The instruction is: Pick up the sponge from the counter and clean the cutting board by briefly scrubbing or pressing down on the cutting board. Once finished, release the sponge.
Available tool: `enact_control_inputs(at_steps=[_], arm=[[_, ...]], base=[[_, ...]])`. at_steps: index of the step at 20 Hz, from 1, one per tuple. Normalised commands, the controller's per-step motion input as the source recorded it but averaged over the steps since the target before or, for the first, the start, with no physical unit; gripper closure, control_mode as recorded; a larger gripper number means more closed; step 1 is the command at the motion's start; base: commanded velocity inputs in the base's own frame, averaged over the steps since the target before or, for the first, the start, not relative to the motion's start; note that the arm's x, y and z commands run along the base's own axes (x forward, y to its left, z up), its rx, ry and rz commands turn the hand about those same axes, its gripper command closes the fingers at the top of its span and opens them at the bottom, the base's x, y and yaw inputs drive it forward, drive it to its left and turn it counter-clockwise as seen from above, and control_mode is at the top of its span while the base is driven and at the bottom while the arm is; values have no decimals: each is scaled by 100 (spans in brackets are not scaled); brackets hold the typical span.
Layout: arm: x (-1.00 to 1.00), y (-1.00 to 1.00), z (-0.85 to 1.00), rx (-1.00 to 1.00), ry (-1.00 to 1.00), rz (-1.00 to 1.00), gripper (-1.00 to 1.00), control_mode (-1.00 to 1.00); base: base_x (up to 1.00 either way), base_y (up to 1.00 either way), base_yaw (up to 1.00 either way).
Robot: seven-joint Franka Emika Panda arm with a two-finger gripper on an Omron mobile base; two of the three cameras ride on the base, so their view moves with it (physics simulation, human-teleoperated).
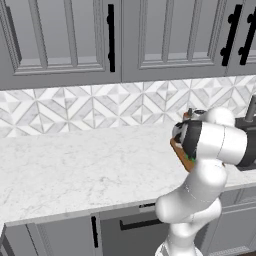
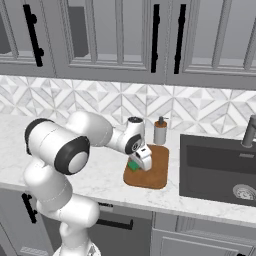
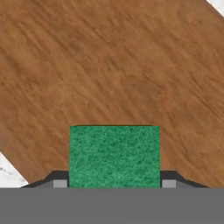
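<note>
Pincer state: the pincer (image 3: 114,183) is closed on the sponge (image 3: 114,155) — one dark fingertip shows against each side of the green block in the hand view.
Sponge location: held between the fingers, directly over the cutting board (image 2: 152,172); in the right base view its green face (image 2: 133,165) shows at the hand, low against the board's left part.
Board location: flat on the white marble surface (image 2: 100,180), just left of the dark sink (image 2: 220,170), with a soap dispenser (image 2: 160,131) at its far edge.
Governing relation: the sponge lies along the pincer's own approach line, with wood grain above and to either side of it in the hand view. The board is straight ahead of the fingers, not off to a side.
Contact: whether the sponge is pressed on the wood or just above it cannot be told.
Step in hand (judgement): scrubbing or pressing — release not yet done.
Next move (judgement): opening the fingers should leave the sponge on the board.
</note>
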Motion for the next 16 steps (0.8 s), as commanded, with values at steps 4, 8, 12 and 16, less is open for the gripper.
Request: enact_control_inputs(at_steps=[4, 8, 12, 16], arm=[[-2, -9, -14, 0, 0, 0, 100, -100], [-29, -24, -16, 1, 0, 0, 100, -100], [-35, -30, -11, 1, 0, 0, 100, -100], [-42, -32, -6, 3, 5, 0, 100, -100]], base=[[0, 0, 0], [0, 0, 0], [0, 0, 0], [0, 0, 0]])
